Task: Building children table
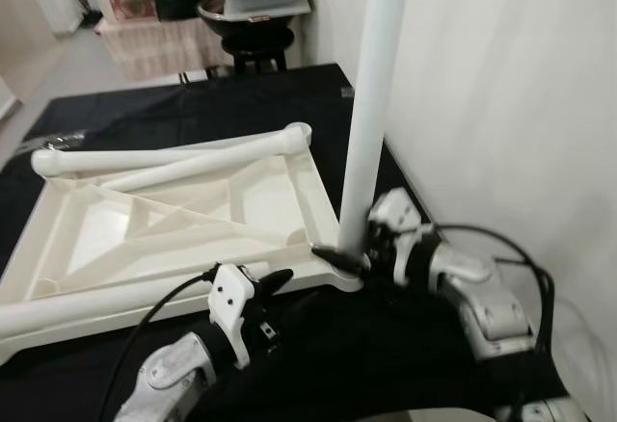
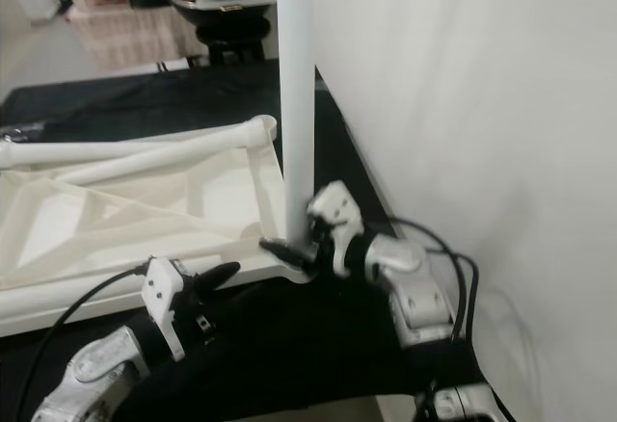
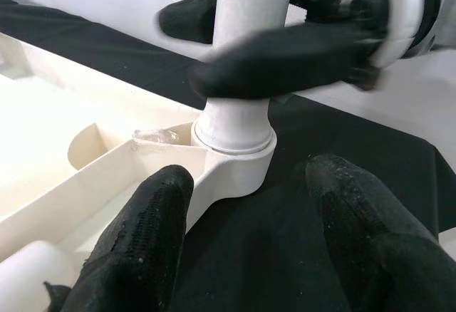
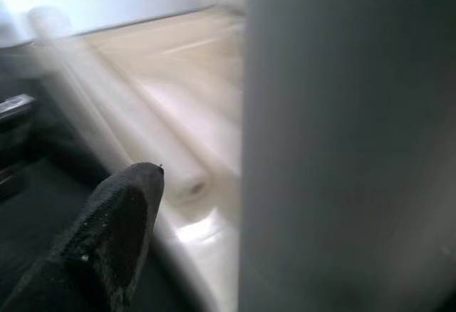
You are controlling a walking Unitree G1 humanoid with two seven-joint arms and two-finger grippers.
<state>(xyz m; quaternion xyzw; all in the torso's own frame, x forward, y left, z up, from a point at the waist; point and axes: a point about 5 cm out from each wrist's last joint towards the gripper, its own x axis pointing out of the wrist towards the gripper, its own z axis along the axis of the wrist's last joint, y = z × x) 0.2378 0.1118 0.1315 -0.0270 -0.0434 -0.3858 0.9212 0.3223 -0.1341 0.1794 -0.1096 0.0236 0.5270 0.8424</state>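
the white tabletop (image 1: 183, 220) lies upside down on the black-covered counter (image 1: 174, 104). the right gripper (image 1: 352, 253) is open around the upright leg (image 1: 371, 104) just above its corner socket. the left gripper (image 3: 249, 234), fingers spread and empty, hovers near that socket (image 3: 235, 159).

table top (image 1: 193, 220): cream plastic, smooth, faint sheen | upright leg (image 1: 371, 104): white plastic, smooth, slightly glossy | loose legs (image 1: 145, 160): same smooth plastic | cloth (image 1: 145, 114): black fabric, matt | right pincer (image 1: 349, 251) fingers (image 3: 285, 59): black, matt, grainy | arms: silver metal, satin
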